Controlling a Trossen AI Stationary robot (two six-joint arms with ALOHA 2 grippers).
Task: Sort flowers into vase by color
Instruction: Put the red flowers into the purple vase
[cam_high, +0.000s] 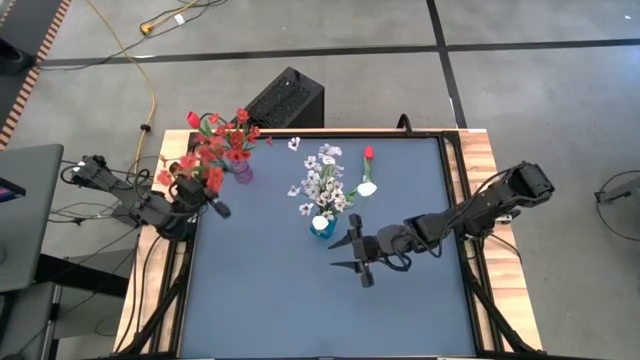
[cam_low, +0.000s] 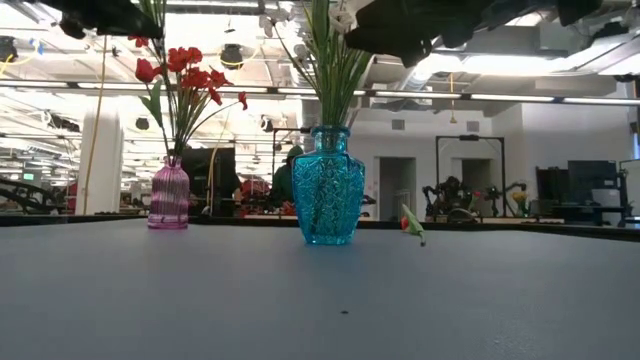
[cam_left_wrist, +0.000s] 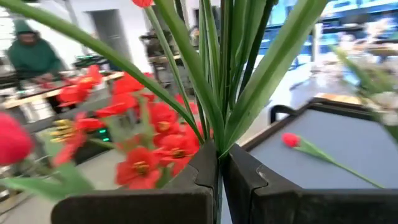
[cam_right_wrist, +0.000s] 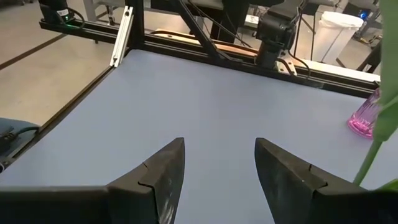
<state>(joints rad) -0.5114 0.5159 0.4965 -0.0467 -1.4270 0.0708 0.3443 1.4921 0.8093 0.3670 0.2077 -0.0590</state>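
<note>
Your left gripper (cam_high: 216, 207) sits at the worktop's (cam_high: 280, 310) left edge, clamped tight on a bunch of green stems (cam_left_wrist: 214, 74) with red flowers (cam_high: 215, 150) crowding around it, just beside the pink vase (cam_high: 242, 173). Your right gripper (cam_high: 355, 254) hovers just right of the blue vase (cam_high: 322, 226), fingers spread wide and holding nothing. White flowers (cam_high: 322, 180) stand in the blue vase, red ones in the pink. One red-bloomed stem (cam_high: 367, 167) lies loose on the worktop, right of the white bunch (a white bloom (cam_high: 367, 188) hangs over its stem).
</note>
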